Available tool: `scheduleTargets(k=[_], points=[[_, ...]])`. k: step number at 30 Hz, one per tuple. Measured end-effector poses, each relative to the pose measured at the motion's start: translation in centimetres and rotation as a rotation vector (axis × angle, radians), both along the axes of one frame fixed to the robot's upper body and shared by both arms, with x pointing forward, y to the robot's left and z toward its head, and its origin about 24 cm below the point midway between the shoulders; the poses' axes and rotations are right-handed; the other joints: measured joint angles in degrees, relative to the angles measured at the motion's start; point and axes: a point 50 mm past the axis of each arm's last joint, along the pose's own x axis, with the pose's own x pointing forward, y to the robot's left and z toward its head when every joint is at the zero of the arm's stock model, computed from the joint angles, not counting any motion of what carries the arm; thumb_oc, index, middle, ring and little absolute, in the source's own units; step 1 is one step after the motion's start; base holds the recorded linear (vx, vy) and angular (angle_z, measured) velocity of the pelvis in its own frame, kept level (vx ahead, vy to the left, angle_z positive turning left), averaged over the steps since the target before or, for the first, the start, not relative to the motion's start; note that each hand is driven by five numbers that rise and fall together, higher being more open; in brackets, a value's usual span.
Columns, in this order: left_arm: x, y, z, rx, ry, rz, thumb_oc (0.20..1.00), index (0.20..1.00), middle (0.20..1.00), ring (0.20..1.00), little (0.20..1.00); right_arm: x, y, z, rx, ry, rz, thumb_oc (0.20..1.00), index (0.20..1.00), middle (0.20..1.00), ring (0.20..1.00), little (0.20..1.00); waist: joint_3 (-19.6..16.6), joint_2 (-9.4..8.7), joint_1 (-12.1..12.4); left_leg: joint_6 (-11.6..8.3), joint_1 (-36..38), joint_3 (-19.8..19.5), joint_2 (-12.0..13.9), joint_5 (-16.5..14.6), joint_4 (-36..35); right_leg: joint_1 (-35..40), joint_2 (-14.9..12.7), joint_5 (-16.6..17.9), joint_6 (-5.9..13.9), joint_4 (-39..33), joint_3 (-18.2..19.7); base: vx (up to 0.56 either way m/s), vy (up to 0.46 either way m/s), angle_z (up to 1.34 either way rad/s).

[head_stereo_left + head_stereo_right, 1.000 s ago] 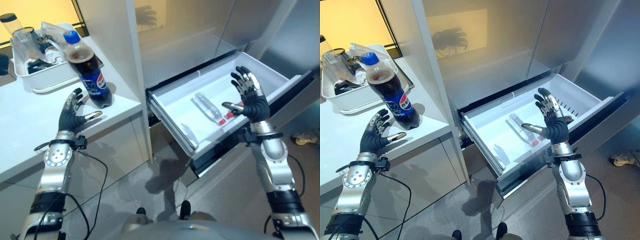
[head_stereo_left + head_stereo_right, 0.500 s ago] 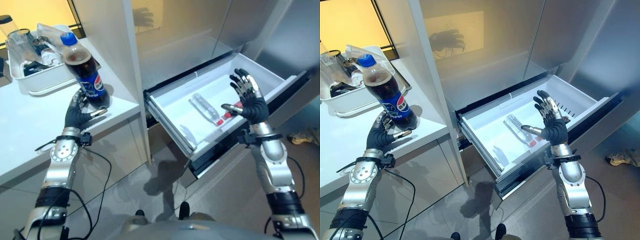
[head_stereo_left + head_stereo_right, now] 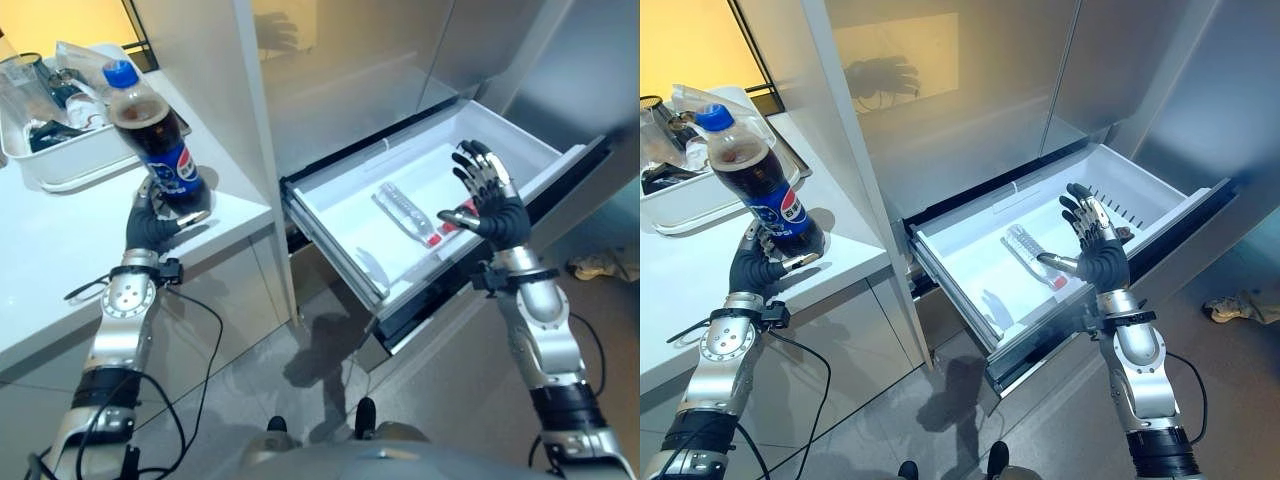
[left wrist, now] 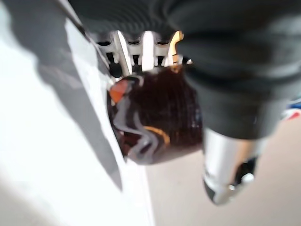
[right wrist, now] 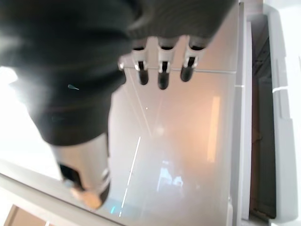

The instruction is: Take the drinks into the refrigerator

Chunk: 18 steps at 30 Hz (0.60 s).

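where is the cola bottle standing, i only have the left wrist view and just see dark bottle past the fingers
Observer: The cola bottle stands upright near the front edge of the white counter, left of the refrigerator.
Operator: is my left robot hand on it
Observer: The left robot hand is at the bottle's base, fingers behind it, thumb in front.
Operator: is the drawer open
Observer: Yes, the refrigerator drawer is pulled out, with a clear water bottle lying inside.
Operator: and the right robot hand
Observer: The right robot hand is open, held above the drawer's front edge, holding nothing.
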Motion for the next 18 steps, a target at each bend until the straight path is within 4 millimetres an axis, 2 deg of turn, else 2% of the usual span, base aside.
scheduleTargets(k=[18], points=[[0.9,-0.9,0.6,-0.036,-0.043,0.004,1.0,1.0,1.0,1.0,1.0,-0.6,-0.2,-1.1,0.002,0.044,-0.009,1.0,1.0,1.0,1.0,1.0,0.37,-1.11,-0.23,0.06,-0.31,0.6,-0.15,0.03,-0.01,0.19,0.14,1.35,0.12,-1.86,0.73,0.01,0.001,-0.01]])
